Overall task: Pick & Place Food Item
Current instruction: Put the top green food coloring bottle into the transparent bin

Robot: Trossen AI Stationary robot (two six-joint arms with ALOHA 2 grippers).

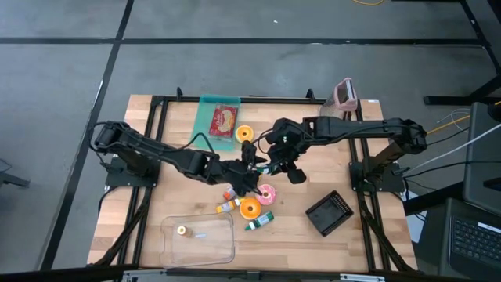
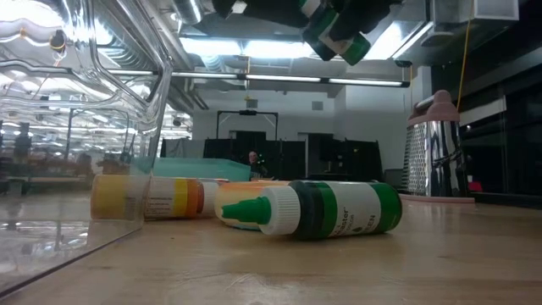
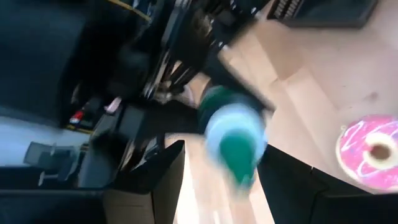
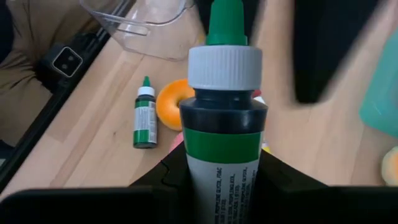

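Our right gripper (image 4: 221,177) pinches a green bottle (image 4: 222,124) above the table's middle; its cap points at our spread left gripper (image 3: 214,186), just beside.

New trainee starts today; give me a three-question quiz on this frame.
1. True or false: the right gripper holds a green-capped bottle with a green label.
2. What lies flat on the wooden table beside the orange ring-shaped toy doughnut? A) a second green-capped bottle B) a spoon C) a mug
3. Name the see-through thing at the table's front edge.

Key: 1 true. 2 A. 3 The clear plastic container.
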